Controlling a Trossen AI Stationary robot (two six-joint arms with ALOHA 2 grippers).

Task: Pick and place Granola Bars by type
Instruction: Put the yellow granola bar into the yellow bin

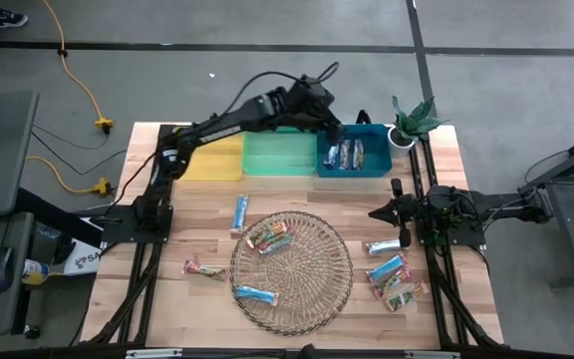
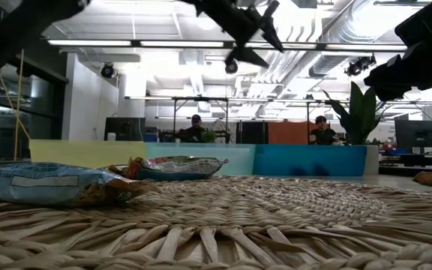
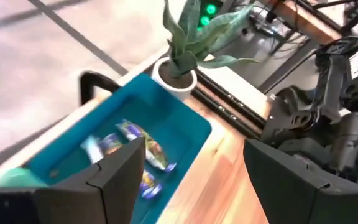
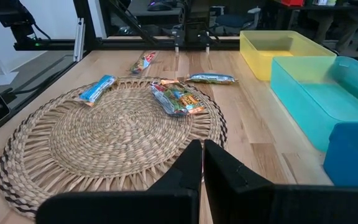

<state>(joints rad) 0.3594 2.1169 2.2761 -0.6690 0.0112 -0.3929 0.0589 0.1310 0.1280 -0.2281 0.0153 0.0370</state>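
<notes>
Several granola bars lie in the blue bin, showing as a cluster of bars in the left wrist view. My left gripper hovers open above that bin's left part, holding nothing. Two multicoloured bars and a blue bar lie flat on the wicker tray. A silvery-blue bar and a pink bar lie on the table left of the tray. Several more bars lie to its right. My right gripper waits shut near the table's right side.
The yellow bin and the green bin stand left of the blue one along the far edge. A potted plant sits at the far right corner. The right arm's base stands on the right. People sit in the room behind.
</notes>
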